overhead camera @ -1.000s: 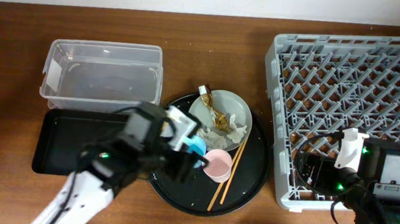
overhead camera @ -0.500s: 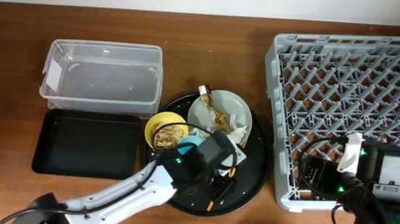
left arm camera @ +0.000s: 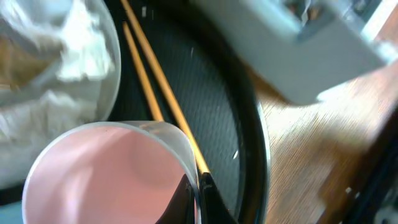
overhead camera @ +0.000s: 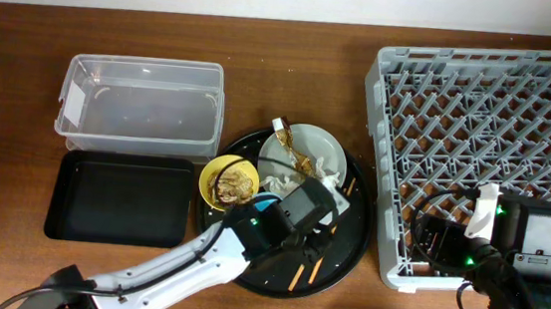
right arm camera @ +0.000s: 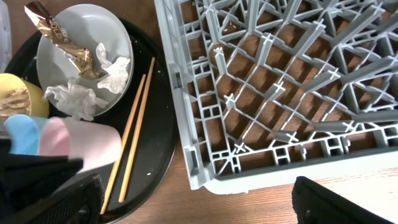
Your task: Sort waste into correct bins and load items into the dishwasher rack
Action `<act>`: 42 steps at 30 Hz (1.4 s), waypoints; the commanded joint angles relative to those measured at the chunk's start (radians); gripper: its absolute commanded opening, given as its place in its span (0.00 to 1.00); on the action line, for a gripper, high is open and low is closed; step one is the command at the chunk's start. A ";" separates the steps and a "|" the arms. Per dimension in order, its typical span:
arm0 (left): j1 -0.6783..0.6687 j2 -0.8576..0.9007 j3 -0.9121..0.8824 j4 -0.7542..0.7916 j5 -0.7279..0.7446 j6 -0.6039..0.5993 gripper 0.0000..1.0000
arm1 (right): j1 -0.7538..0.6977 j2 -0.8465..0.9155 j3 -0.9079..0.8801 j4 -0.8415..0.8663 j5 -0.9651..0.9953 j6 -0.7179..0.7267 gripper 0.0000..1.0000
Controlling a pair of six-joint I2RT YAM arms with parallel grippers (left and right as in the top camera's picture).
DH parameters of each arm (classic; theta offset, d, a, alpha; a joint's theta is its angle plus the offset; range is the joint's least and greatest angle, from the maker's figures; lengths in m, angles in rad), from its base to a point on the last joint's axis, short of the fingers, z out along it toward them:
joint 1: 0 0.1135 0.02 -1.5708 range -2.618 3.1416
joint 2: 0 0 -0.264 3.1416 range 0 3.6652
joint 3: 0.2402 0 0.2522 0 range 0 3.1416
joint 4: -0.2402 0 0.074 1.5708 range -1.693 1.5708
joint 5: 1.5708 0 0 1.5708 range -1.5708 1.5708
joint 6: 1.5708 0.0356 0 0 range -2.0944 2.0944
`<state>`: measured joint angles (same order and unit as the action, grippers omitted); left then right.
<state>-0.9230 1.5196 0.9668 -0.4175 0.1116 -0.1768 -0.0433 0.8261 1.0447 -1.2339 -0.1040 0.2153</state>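
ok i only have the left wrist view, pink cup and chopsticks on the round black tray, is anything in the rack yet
observer: no, the dishwasher rack holds nothing.
operator: and the bins
observer: the clear tub and the shallow black tray are both empty, off to the left of the round tray.
operator: where's the right hand
observer: the right hand hangs open over the rack corner closest to the round tray.
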 commanded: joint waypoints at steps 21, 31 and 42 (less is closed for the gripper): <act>0.721 0.057 0.244 -0.061 1.262 -0.123 0.00 | -0.003 0.385 0.018 0.177 -0.934 -0.654 0.98; 0.595 0.102 0.244 0.268 1.194 -0.446 0.00 | -0.003 0.512 0.018 0.281 -1.149 -0.690 0.99; 0.545 0.102 0.244 0.410 1.183 -0.723 0.00 | -0.003 0.512 0.018 0.410 -1.150 -0.689 1.00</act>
<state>-0.3706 1.6142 1.1934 -0.0238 1.3006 -0.8051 -0.0460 1.3376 1.0492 -0.8383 -1.2255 -0.4683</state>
